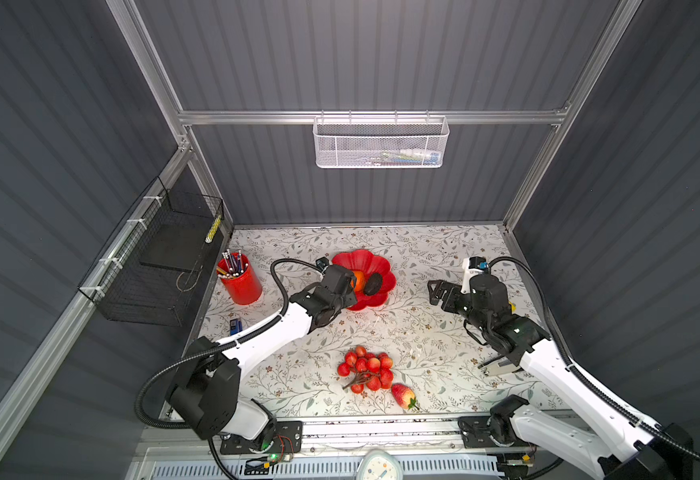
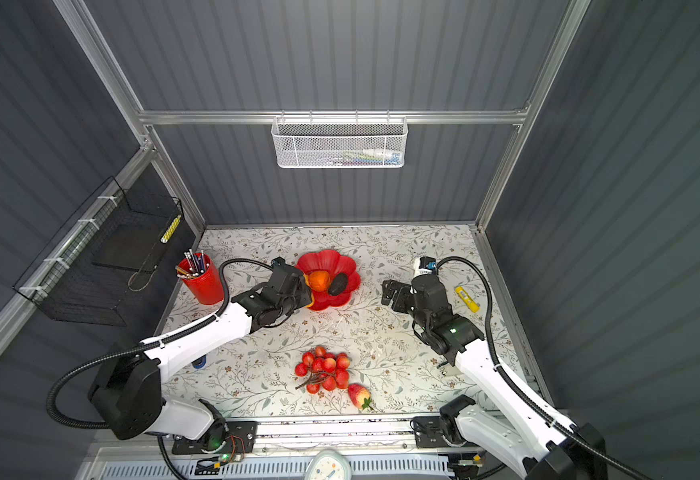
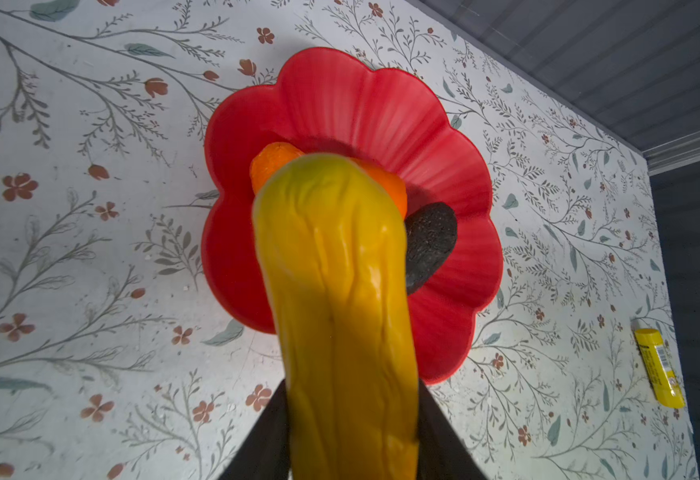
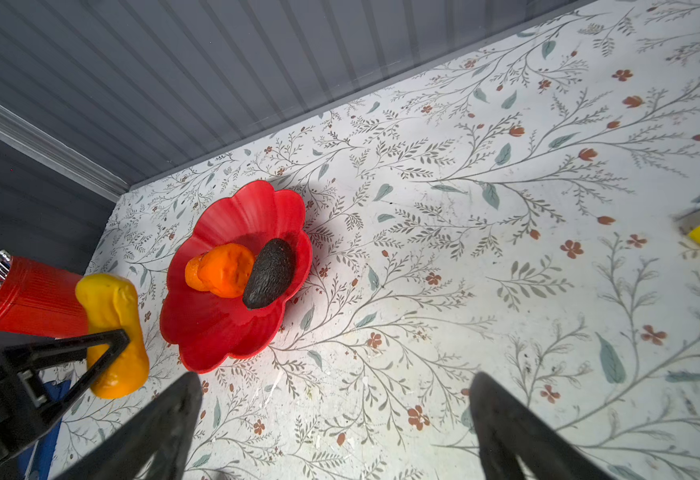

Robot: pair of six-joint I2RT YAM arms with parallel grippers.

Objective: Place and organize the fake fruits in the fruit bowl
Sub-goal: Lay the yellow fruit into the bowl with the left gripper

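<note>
surface [image 1: 423, 257]: white, floral print | walls [image 1: 360, 54]: grey ribbed panels around surface | white mesh basket [image 1: 381, 145]: on wall behind surface

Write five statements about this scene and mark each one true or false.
1. The left hand grips the yellow fruit. True.
2. The right hand holds the strawberry. False: it is open and empty, and the strawberry lies on the table.
3. The dark fruit lies in the bowl. True.
4. The berry bunch is in the bowl. False: it lies on the table next to the strawberry.
5. The pencil cup lies on its side. False: it stands upright.
</note>
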